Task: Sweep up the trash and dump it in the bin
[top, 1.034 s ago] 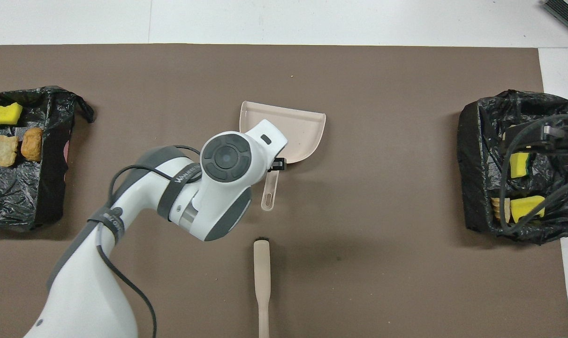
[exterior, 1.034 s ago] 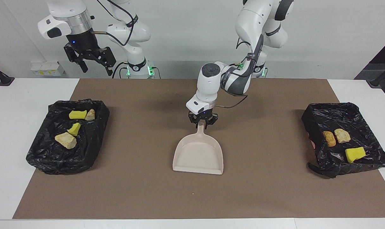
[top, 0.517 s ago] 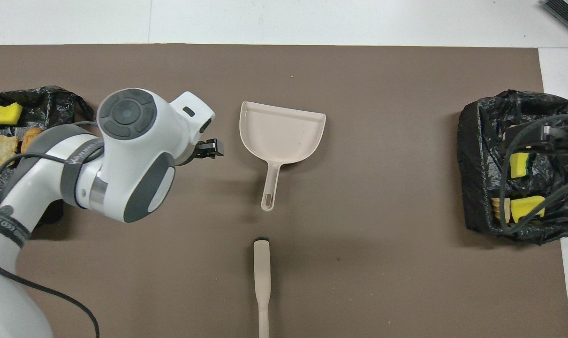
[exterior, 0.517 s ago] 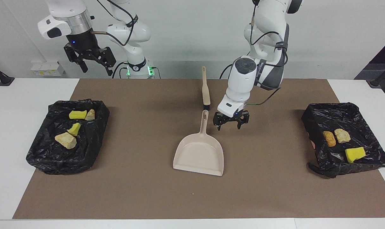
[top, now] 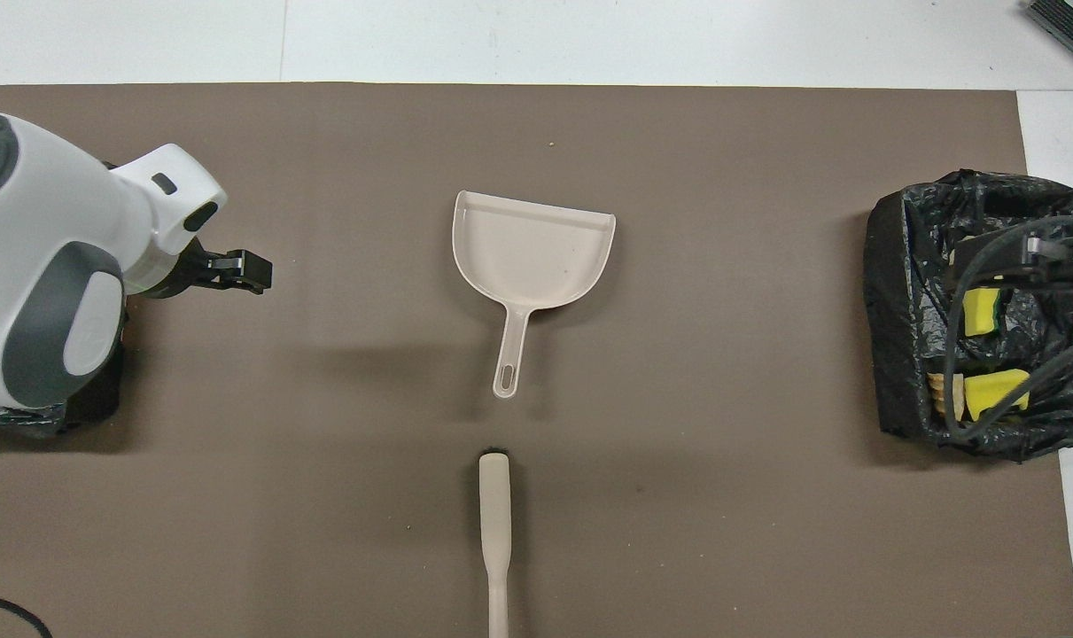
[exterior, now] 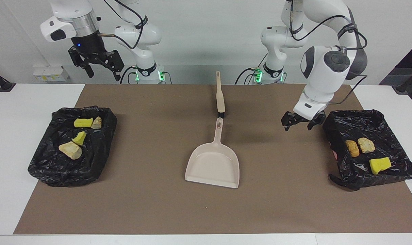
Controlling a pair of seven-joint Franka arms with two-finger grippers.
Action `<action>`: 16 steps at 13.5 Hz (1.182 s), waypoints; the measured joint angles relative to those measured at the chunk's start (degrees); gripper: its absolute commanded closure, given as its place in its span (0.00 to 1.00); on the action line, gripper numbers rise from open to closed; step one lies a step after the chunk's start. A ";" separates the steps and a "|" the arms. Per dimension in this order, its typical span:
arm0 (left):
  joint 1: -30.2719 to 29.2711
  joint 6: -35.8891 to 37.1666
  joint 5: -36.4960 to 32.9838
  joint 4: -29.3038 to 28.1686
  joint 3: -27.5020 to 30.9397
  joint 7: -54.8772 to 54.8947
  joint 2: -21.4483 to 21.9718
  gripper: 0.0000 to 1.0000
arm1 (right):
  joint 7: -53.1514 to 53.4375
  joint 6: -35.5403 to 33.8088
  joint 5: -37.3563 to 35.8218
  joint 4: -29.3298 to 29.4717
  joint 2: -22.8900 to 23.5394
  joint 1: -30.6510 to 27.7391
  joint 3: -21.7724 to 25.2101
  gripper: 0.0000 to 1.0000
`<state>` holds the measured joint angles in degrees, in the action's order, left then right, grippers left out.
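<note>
You see a smooth beige plastic dustpan (exterior: 212, 166) on a matt brown mat (exterior: 151, 204); bin liners (exterior: 73, 146) are glossy, crinkled black film.

Table (exterior: 8, 136): brown mat (exterior: 158, 204), dustpan (exterior: 212, 166), brush (exterior: 220, 97), bins (exterior: 338, 126).

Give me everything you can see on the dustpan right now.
The dustpan is pale beige, plastic-looking, a shallow scoop with raised side walls and a slim handle ending in a hanging slot. It lies flat and empty on the brown mat, mid-table, handle pointing toward the robots, open lip away from them. The brush lies in line with the handle, nearer the robots, apart from it. Neither gripper touches the pan.
</note>
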<state>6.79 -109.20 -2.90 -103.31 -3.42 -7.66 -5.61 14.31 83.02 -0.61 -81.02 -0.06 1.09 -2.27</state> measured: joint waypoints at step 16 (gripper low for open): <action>-4.44 17.17 1.57 6.46 0.74 7.42 11.36 0.00 | 0.00 0.00 0.00 0.00 0.00 0.00 0.00 0.00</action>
<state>2.34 -92.03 -1.33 -96.85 -2.67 -0.24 5.74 14.31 83.02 -0.61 -81.02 -0.06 1.09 -2.27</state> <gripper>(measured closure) 0.000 0.000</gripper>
